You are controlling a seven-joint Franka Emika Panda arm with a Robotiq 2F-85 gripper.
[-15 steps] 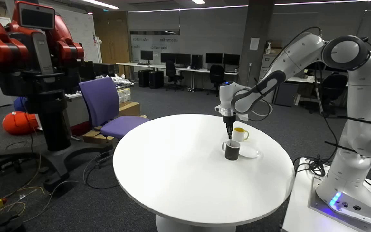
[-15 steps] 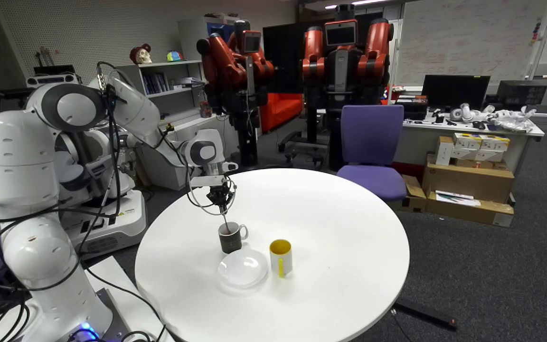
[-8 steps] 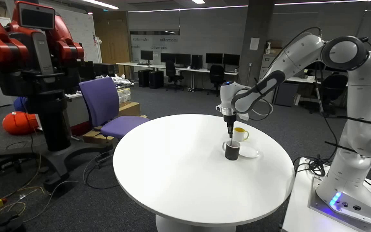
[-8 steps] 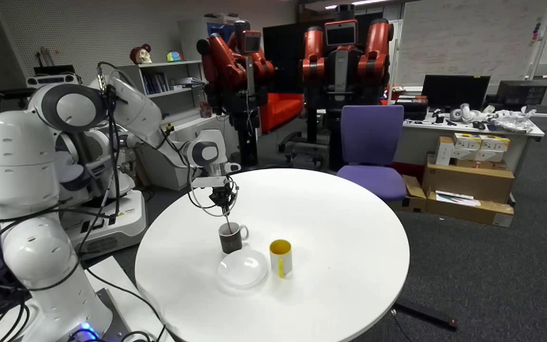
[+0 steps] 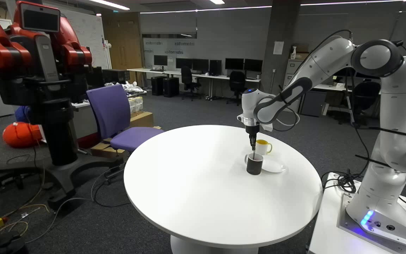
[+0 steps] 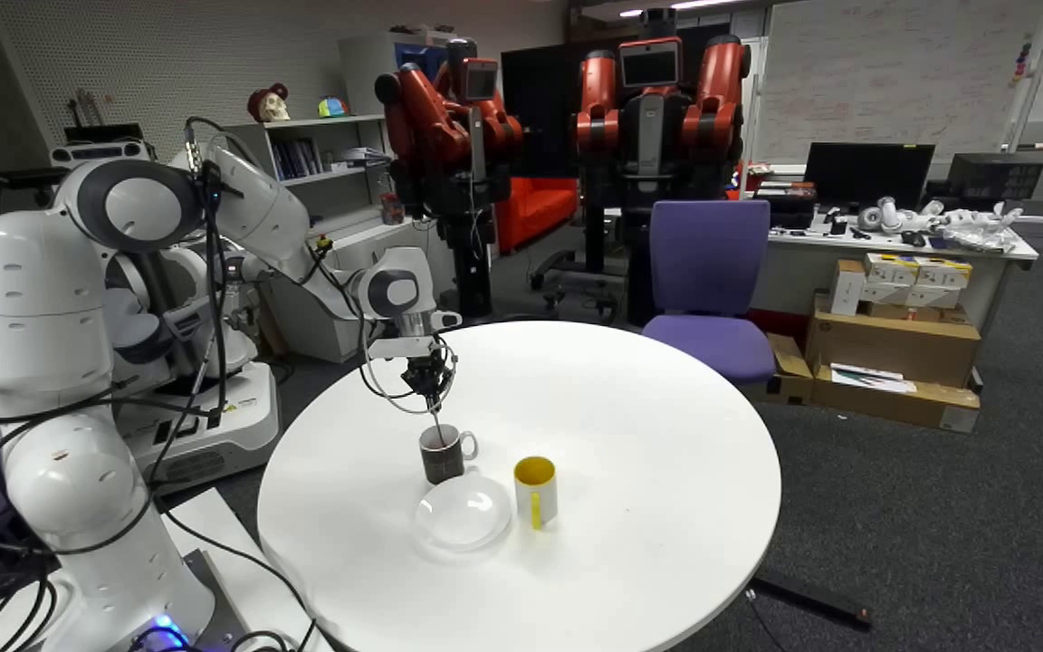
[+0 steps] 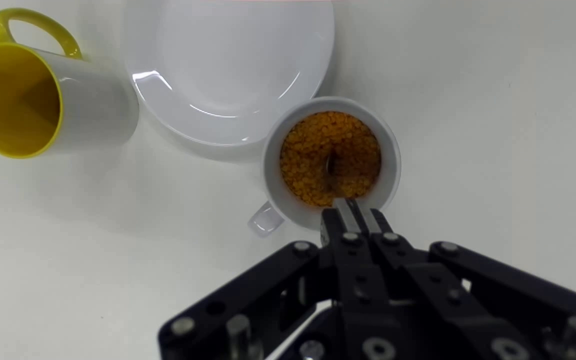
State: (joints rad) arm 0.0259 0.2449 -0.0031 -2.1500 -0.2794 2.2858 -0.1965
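My gripper points down over a dark grey mug with a white inside. Its fingers are closed on a thin metal spoon, whose lower end dips into the mug. Orange grains fill part of the mug, and the spoon's bowl is mostly hidden in them. The gripper also shows above the mug in an exterior view. A white plate lies close beside the mug; I cannot tell if they touch. A white mug with a yellow inside and handle stands upright on the plate's other side.
All this stands on a round white table. A purple chair is at its far edge, with a red robot behind. The arm's base is on a white stand beside the table. Cables hang along the arm.
The gripper and spoon have shifted slightly, to the right in both exterior views. The dark mug has moved very slightly the same way. The plate and yellow-handled mug have stayed put.
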